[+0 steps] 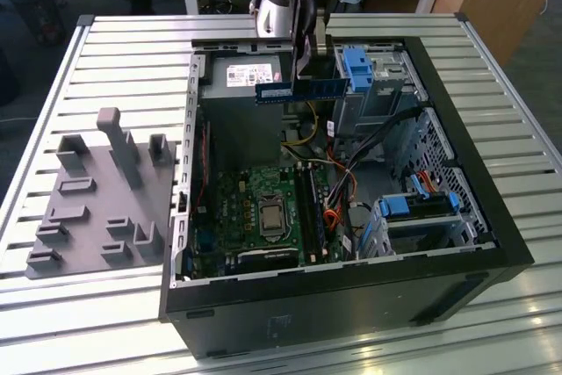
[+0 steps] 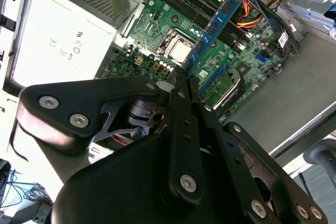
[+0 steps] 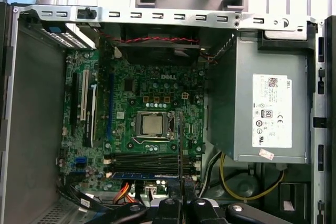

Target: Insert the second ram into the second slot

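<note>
The second ram [image 1: 297,90], in the gripper [image 2: 185,75], hangs above the motherboard [image 1: 263,208].

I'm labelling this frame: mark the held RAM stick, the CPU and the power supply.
RAM stick [image 2: 214,29], second wrist view, mid-length of board.
CPU [image 3: 152,124], first wrist view, metal lid.
Power supply [image 3: 270,111], first wrist view, white label.

Thin, blue and white-labelled, the second ram [image 1: 297,90] is held level, on edge, above the computer case [image 1: 290,305], near its far wall in the exterior view.
</note>
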Tool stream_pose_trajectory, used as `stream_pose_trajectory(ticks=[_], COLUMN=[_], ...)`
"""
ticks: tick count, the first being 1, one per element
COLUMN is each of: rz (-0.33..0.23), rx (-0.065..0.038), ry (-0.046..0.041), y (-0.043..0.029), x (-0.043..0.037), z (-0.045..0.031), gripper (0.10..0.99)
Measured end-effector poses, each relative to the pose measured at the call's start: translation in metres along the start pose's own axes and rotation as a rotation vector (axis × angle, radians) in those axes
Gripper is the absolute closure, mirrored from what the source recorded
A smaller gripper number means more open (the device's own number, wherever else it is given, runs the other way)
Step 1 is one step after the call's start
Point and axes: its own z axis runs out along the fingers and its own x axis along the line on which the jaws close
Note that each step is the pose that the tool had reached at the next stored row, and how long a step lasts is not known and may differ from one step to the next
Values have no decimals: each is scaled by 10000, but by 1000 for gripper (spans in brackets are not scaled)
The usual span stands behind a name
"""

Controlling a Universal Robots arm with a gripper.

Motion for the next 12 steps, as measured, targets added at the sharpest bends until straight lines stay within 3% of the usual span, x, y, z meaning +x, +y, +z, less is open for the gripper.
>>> stream_pose_trajectory(ticks=[12], rz=[311], rx=[4], ry=[-10], y=[0], x=[0], z=[0], gripper=[949])
